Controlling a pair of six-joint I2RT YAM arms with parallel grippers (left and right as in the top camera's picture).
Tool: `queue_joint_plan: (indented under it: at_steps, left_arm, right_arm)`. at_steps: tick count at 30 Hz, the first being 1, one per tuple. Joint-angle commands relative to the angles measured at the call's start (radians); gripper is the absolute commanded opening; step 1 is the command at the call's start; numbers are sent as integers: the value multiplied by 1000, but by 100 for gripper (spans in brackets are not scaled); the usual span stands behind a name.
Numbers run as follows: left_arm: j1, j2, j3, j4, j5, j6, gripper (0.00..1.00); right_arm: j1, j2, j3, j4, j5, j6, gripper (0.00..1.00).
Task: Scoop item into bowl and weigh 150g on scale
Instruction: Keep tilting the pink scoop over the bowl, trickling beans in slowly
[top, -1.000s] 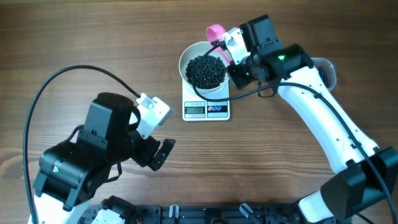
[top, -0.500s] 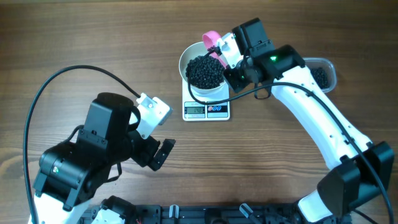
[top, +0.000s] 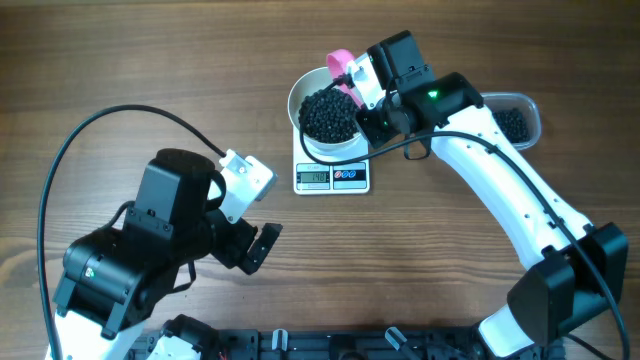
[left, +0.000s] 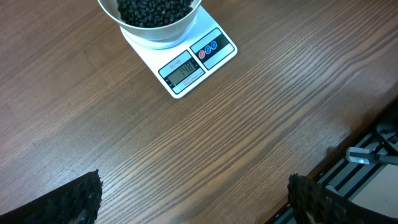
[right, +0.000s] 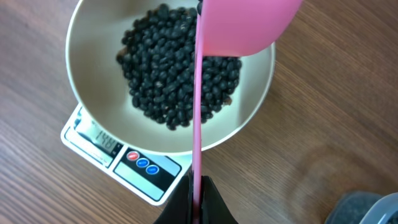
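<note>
The white bowl (top: 293, 108) stands on the small white scale (top: 332, 177) and holds a heap of black beans, the item (top: 328, 116). My right gripper (top: 372, 100) is shut on the thin handle of a pink scoop (top: 341, 60), whose cup hangs over the bowl's far right rim. The right wrist view shows the scoop cup (right: 239, 25) edge-on above the beans (right: 168, 81), with the handle clamped in the gripper (right: 197, 199). My left gripper (left: 196, 199) stands open over bare table, well short of the scale (left: 186, 68); nothing lies between its fingers (left: 74, 199).
A clear plastic tub (top: 535, 108) with more black beans sits at the far right, behind the right arm. A black cable loops across the left of the table. A dark rail runs along the front edge (left: 373, 155).
The right gripper has come down a little, keeping the pink scoop over the bowl. The left arm has not moved.
</note>
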Motion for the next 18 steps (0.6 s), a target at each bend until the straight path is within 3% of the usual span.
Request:
queue_joint_plan:
  at_steps: [1,4,8,11,18]
  left_arm:
    - [5,-5,10,3,-2,12,100]
    - [5,-5,10,3,-2,12,100]
    - [5,-5,10,3,-2,12,100]
    - [5,-5,10,3,-2,12,100]
    - [5,-5,10,3,-2,12,100]
  right_arm:
    - [6,-6,21,-6,-58,66,5]
    - [1,-6,19,-47,95,79,4]
    - [5,-6,19,-17,-93,91,5]
    - [21,-6,19,-51,142,68,5]
    - [11,-6,19,-8,-15,68,5]
